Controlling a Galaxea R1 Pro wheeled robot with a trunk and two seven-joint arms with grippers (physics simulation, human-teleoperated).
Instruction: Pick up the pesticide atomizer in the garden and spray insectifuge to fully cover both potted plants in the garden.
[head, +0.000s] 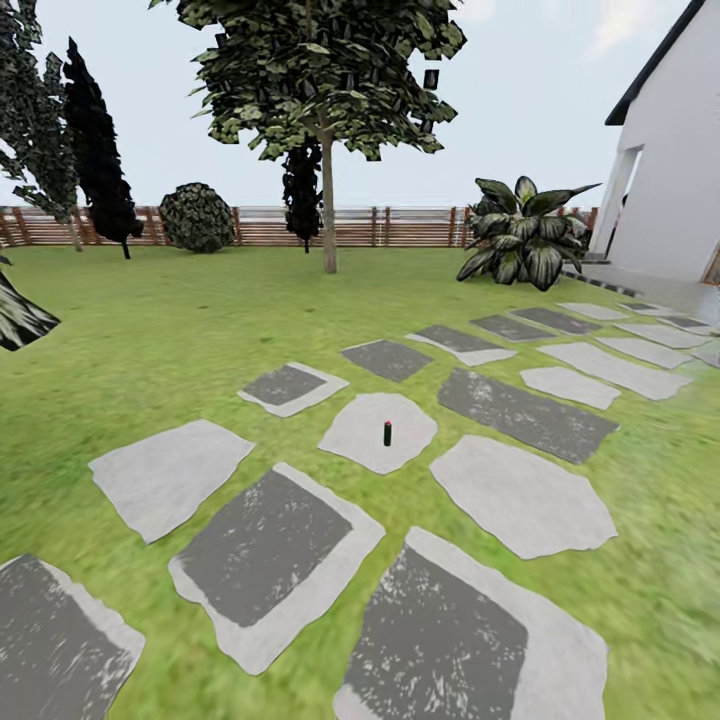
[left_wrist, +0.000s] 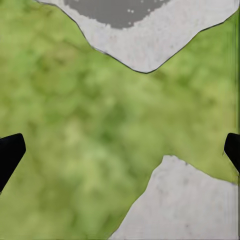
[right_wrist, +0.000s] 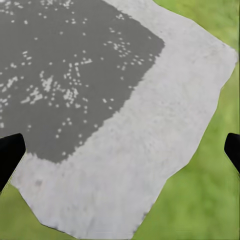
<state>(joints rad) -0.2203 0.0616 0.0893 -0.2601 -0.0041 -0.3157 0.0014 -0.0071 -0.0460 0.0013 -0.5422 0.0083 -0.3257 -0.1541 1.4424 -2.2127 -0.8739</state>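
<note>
The left gripper (left_wrist: 120, 150) has its two black fingertips (left_wrist: 10, 152) far apart at the edges of the left wrist view, with nothing between them; under it is green grass (left_wrist: 75, 140) with the corners of two pale stone slabs (left_wrist: 185, 200) poking in; the right gripper (right_wrist: 120, 150) is spread wide too, holding nothing, and it hangs over a grey slab with a dark middle (right_wrist: 75, 75) and a strip of grass beside it; in the head view the garden (head: 150, 330) is a big lawn with a path of flat stones; a small dark bottle with a red top, the pesticide atomizer (head: 387, 432), stands upright on a pale round slab (head: 360, 440) in the middle of the path, well ahead; further off are a tree (head: 328, 200), a big leafy striped plant (head: 520, 240), a round bush (head: 197, 216), a brown wooden fence (head: 260, 226) and a white house (head: 670, 180) on the right.
</note>
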